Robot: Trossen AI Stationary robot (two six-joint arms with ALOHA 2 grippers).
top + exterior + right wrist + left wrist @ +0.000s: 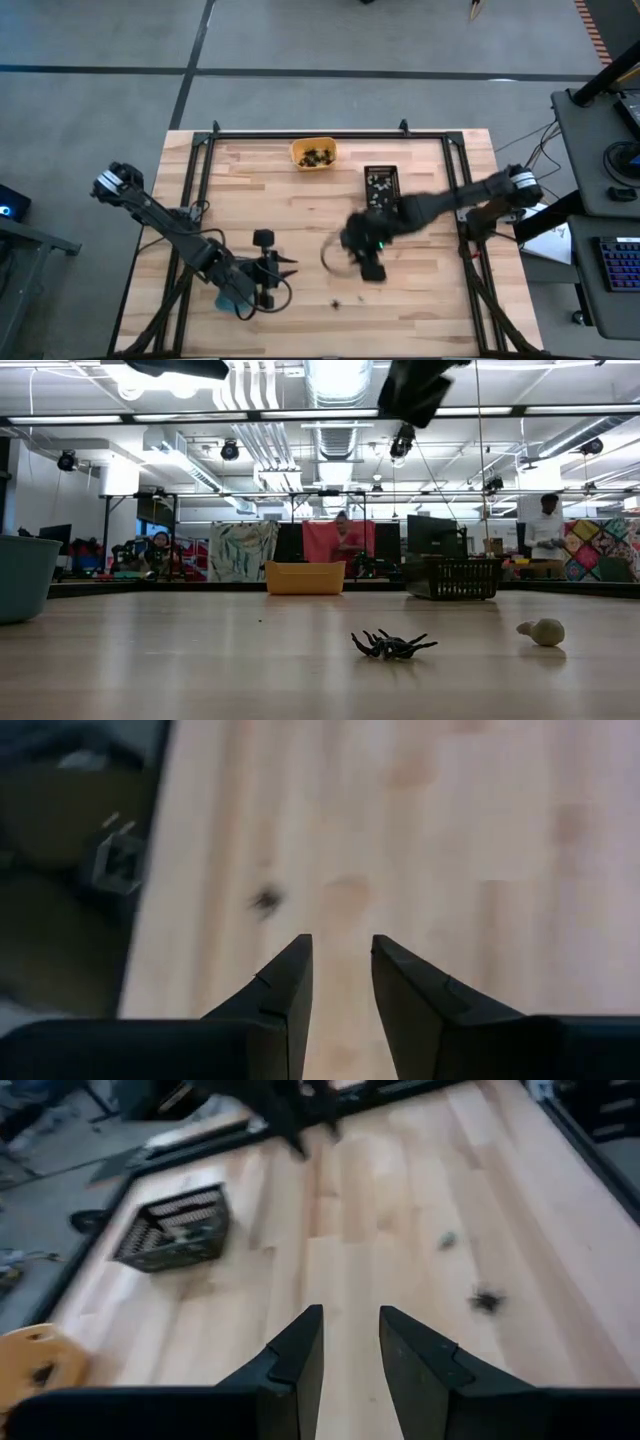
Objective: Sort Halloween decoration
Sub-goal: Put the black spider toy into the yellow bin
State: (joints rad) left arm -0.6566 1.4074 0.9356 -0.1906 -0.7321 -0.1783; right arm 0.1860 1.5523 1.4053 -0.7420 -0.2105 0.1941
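A black spider-like trinket [393, 645] and a whitish one [541, 631] lie on the bare wood near the table's front, the spider also showing in the left wrist view [487, 1300] and the right wrist view [266, 901]. My left gripper [285, 268] hangs over the front left of the table, open, with nothing between its fingers [300, 1350]. My right gripper [368, 262] hovers above the table's middle, blurred, also open and empty [340, 960]. Both trinkets [337, 303] lie nearer the front edge than either gripper.
An orange tray [314, 153] with dark trinkets and a black mesh tray [380, 183] stand at the back of the table. A blue tray [232, 298] sits under my left arm near the front left. People show in the room behind the table.
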